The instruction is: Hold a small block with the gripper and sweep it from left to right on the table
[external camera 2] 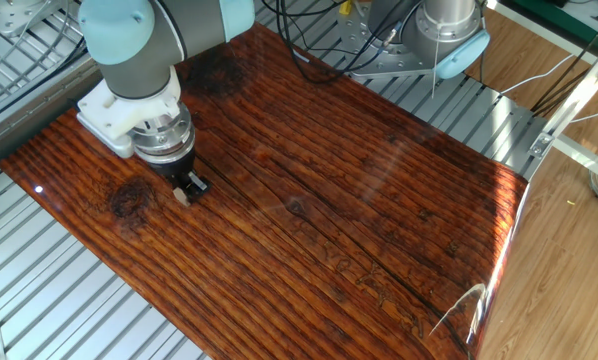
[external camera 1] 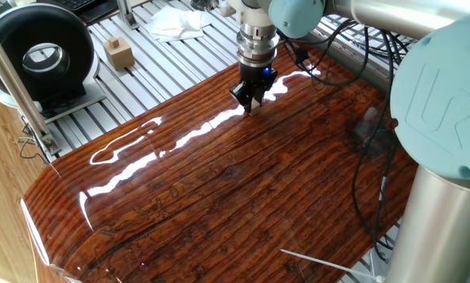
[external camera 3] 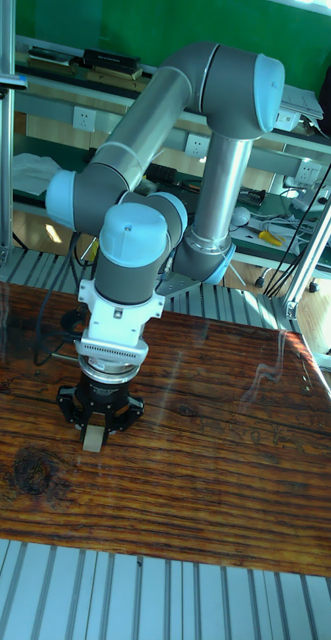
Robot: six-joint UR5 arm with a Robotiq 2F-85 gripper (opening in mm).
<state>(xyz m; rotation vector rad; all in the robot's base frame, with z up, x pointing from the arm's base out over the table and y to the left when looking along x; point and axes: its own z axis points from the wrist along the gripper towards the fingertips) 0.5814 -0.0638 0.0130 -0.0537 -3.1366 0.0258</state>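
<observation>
The gripper (external camera 3: 93, 436) points straight down, its black fingers (external camera 2: 193, 183) clenched on the small block (external camera 2: 182, 196), which sits at their tips against the table (external camera 2: 359, 220).

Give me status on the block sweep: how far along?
Done: the hand is shut on the small block, low over the table. In hand: the sweep, judging by the block sitting near one end of the board. Left: most of the table's length lies ahead.
</observation>
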